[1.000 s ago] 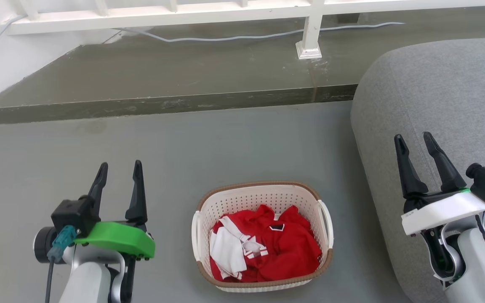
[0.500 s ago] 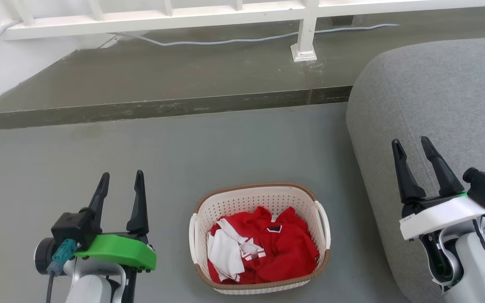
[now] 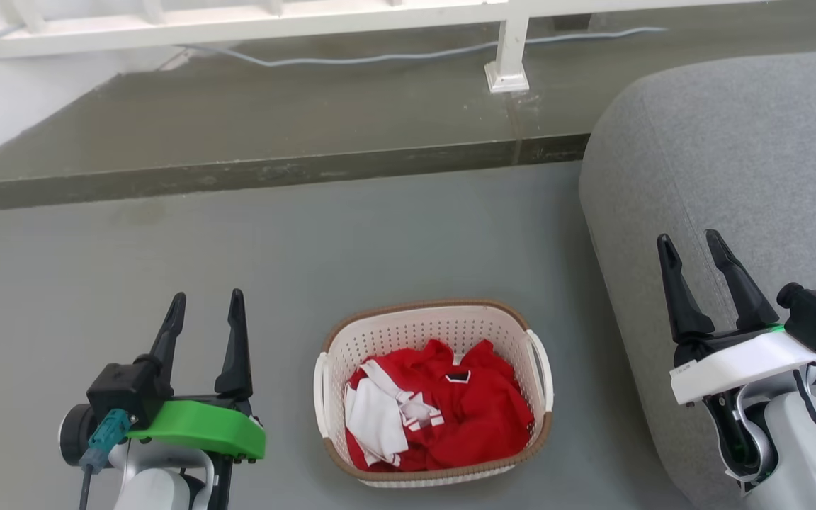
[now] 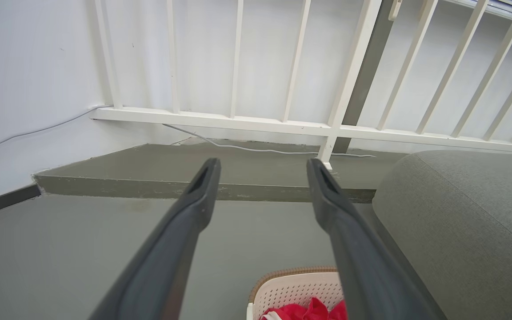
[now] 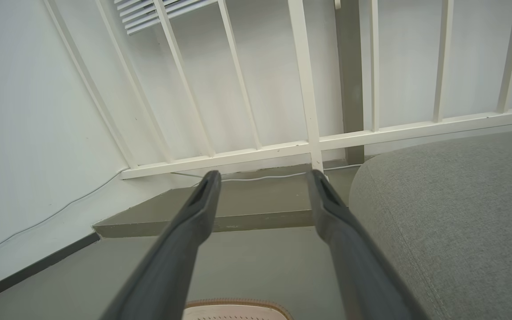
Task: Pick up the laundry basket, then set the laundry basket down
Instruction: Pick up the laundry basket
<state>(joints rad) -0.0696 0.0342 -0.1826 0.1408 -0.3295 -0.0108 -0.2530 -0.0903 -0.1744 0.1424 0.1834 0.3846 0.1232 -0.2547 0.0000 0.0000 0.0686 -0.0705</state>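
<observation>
Laundry basket [image 3: 426, 329] on the floor [image 3: 309, 248], midway between the two grippers.
Holds red and white clothing [image 3: 479, 418]; stands near a grey sofa [image 3: 734, 156]. Left gripper [image 3: 208, 297] and right gripper [image 3: 688, 239] apart from it on either side, jaws spread, gripping nothing.

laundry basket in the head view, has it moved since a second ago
No. The cream perforated plastic laundry basket keeps its gap to the grey fabric sofa; the whole head view shifted slightly, so the camera moved.

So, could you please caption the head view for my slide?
Left pincer and right pincer open, flanking the laundry basket.
</observation>
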